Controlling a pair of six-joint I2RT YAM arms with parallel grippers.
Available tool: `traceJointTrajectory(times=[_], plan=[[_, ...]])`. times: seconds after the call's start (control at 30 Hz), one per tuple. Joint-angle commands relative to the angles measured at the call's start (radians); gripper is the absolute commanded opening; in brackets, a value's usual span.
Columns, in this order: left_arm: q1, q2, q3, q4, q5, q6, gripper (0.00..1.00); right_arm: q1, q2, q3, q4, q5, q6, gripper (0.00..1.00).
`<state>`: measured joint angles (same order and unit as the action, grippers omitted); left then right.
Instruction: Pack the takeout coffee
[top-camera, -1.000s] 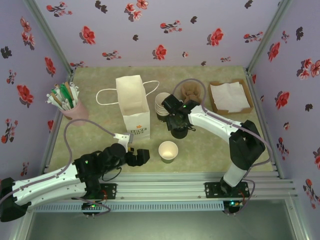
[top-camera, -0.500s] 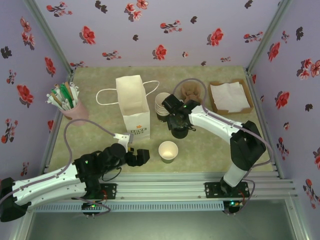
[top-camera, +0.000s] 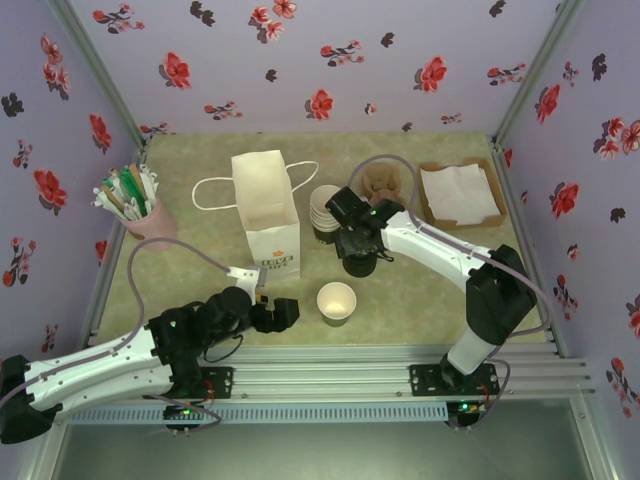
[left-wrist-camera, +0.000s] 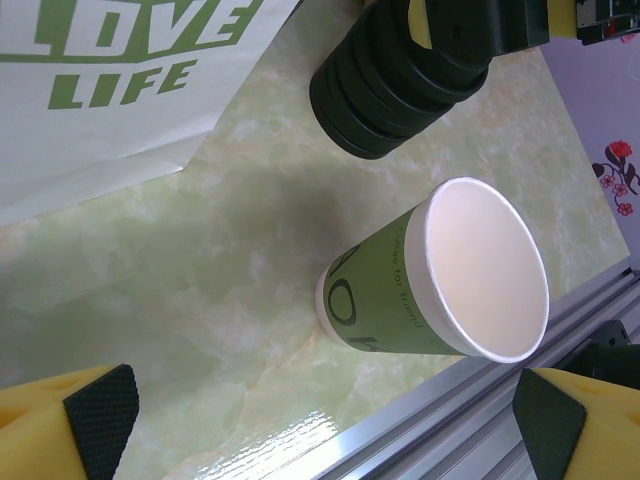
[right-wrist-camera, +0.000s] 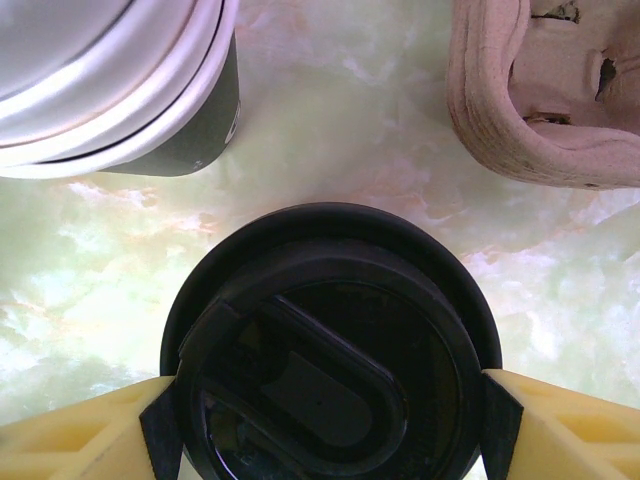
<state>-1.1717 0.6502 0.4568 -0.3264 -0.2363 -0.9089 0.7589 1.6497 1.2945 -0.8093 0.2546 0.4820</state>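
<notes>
White paper bag (top-camera: 265, 212): stood upright left of centre in the overhead frame, with its handles splayed to either side. The coffee had not gone into it, and whether its mouth was open could not be told.

Right gripper (top-camera: 357, 245): reached down over the stack of lids (top-camera: 358, 264) at centre frame. In its wrist view the pads were set against both sides of the top black lid (right-wrist-camera: 330, 370), so the jaws looked clamped on it.

Left gripper (top-camera: 283, 313): sat low at lower centre-left, just left of the cup, with its jaws spread wide and nothing between them.

Takeout coffee cup (top-camera: 336, 301): stood alone on the table at lower centre, near the front rail. It was apart from the bag and the stack of lids, green-walled in the left wrist view, cream inside and uncovered.

Done so far: by the look of it, only a lid taken in hand at the stack.

Left to do: most of the job, namely carrying the lid across, pressing it on and getting the cup into the bag.

Cup's heading: upright on its base, with its long axis vertical and its open mouth facing straight up at the overhead camera. In the left wrist frame the mouth leaned toward the right.
</notes>
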Motion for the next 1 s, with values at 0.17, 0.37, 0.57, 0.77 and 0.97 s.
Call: traceJointTrajectory(times=[0.17, 0.37, 0.57, 0.77, 0.97], plan=[[-0.008, -0.013, 0.021, -0.014, -0.035, 0.030, 0.99, -0.012, -0.039, 0.009, -0.034, -0.009, 0.035, 0.74], [-0.008, -0.041, 0.026, -0.023, -0.037, 0.036, 0.99, -0.015, -0.084, 0.014, -0.038, -0.031, 0.046, 0.75], [-0.008, -0.055, 0.034, -0.029, -0.033, 0.042, 0.99, -0.016, -0.139, 0.015, -0.055, -0.052, 0.049, 0.75], [-0.007, -0.113, 0.061, -0.037, 0.033, 0.074, 0.99, 0.011, -0.242, -0.004, -0.081, -0.082, 0.050, 0.74], [-0.008, -0.168, 0.084, -0.053, 0.161, 0.095, 0.99, 0.103, -0.338, -0.020, -0.140, -0.068, 0.057, 0.74]])
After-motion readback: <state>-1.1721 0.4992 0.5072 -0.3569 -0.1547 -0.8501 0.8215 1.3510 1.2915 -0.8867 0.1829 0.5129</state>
